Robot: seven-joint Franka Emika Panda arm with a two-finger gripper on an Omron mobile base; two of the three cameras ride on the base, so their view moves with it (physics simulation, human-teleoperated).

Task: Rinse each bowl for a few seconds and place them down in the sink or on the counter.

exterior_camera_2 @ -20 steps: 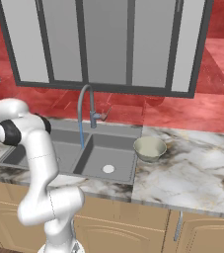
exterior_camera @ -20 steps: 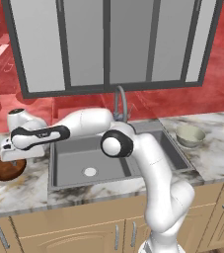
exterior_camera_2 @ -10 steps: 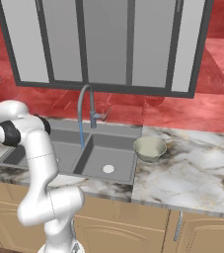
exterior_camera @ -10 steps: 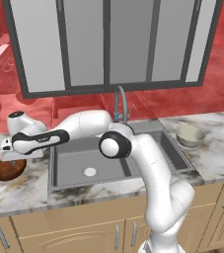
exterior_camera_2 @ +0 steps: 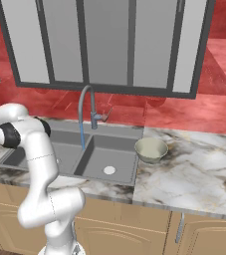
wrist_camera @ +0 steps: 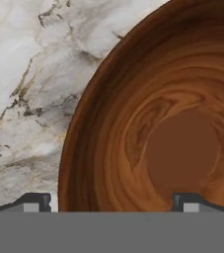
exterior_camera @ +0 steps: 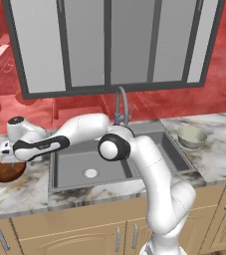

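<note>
Presently: hand spread wide, straddling rim of brown bowl on table; likely to slip off glossy wall if closed shallow.

Two bowls: one reddish-brown, one pale. One sink, one faucet.
</note>
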